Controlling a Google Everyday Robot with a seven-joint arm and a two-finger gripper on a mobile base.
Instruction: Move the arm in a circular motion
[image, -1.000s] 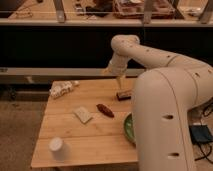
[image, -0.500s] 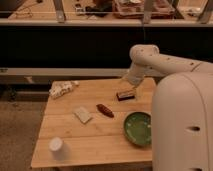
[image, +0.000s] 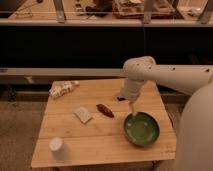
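Camera view: wooden slatted table (image: 100, 137) seen from above at an angle, dark shelving unit behind.

White glossy arm (image: 172, 75) entering from right edge at 3 o'clock, bulbous elbow joint near frame centre-right, small dark holes along upper segment. Forearm segment bending down from that joint toward table. Second large white body segment filling lower right corner.

Gripper (image: 132, 108) at narrow pale-yellowish tip, pointing down toward 6 o'clock, hanging just over far rim of green bowl (image: 142, 129). Nothing seen held.

Green bowl on table's right half, toward 4 o'clock of tabletop. Small dark object (image: 121, 98) on table, partly hidden behind forearm, identity unclear. Reddish-brown elongated item (image: 105, 110) near table centre, at 9 o'clock from gripper tip. Pale flat rectangular packet (image: 82, 114) just beside it, further toward 9 o'clock. Crumpled white-patterned wrapper or bag (image: 62, 88) at far left corner, 10 o'clock of tabletop. White cup (image: 56, 146) upright at near left corner, 7 o'clock of tabletop, well apart from everything else.
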